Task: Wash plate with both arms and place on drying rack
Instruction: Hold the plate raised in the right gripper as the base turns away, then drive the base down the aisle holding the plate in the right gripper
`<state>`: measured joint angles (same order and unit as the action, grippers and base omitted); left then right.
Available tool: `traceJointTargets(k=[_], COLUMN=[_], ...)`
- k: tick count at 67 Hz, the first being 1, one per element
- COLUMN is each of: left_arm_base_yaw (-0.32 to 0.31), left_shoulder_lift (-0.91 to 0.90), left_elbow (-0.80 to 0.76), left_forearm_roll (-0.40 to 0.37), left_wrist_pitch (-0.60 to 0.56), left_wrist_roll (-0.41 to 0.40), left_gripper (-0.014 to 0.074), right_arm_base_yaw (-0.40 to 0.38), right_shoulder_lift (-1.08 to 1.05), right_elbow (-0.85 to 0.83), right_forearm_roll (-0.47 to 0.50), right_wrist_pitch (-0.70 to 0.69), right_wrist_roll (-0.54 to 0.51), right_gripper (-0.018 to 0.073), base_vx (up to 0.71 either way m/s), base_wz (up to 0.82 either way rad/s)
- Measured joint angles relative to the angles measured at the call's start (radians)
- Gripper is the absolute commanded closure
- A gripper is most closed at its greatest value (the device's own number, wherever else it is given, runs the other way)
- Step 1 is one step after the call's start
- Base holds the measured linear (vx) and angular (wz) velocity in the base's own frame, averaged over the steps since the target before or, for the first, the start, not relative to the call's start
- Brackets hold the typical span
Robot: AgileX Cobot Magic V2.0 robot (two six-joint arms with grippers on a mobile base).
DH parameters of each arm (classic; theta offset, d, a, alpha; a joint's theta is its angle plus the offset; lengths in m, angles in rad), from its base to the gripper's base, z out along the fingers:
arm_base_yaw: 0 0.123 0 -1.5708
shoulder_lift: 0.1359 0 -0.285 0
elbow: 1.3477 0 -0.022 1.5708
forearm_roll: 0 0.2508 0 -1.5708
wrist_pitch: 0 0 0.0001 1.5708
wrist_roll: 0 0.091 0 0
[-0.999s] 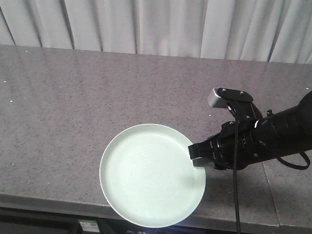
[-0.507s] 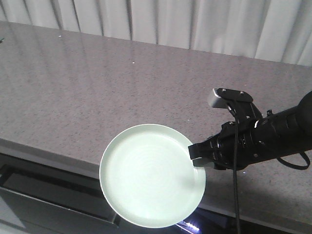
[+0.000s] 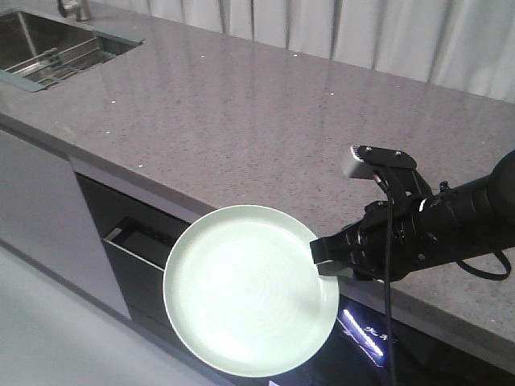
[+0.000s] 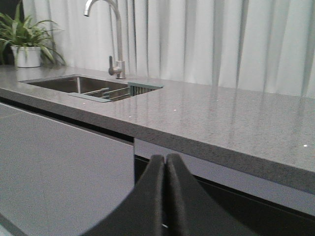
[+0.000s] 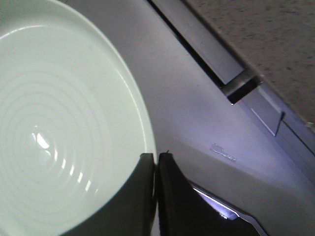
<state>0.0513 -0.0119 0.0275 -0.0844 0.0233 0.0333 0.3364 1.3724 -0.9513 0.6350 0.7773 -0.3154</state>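
Note:
The pale mint-green plate (image 3: 245, 289) hangs tilted in the air in front of the counter's edge, held by its right rim. My right gripper (image 3: 322, 261) is shut on that rim; in the right wrist view (image 5: 156, 158) its fingers pinch the plate (image 5: 64, 123) edge. My left gripper (image 4: 166, 160) is shut and empty, pointing at the counter front; it is out of the front view. The drying rack (image 3: 44, 64) lies in the sink at the far left and shows in the left wrist view (image 4: 106, 92) too.
A grey stone counter (image 3: 241, 121) runs across the view, with a sink (image 3: 32, 40) at its far left. A tall steel tap (image 4: 115, 34) and a potted plant (image 4: 24, 42) stand by the sink. Cabinet fronts and an open gap lie below the counter.
The whole view has shifted: the counter has slid to the right and away, bringing the sink and cabinet fronts into sight. The plate and right gripper keep the same place in the picture.

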Motion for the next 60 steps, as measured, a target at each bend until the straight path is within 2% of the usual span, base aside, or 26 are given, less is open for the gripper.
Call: traceJointTargets(k=[60], left_arm_base_yaw=[0.0], left_shoulder_lift=[0.0], left_elbow=[0.0], left_forearm_roll=[0.0], left_wrist_pitch=[0.0], left_wrist_roll=[0.0], left_gripper=[0.0603], right_arm_base_yaw=[0.0], right_shoulder_lift=[0.0], right_elbow=[0.0], right_forearm_roll=[0.0], right_wrist_pitch=[0.001], right_wrist_roll=[0.0], right_gripper=[0.0561], base_vx=[-0.11], base_wz=[0.43])
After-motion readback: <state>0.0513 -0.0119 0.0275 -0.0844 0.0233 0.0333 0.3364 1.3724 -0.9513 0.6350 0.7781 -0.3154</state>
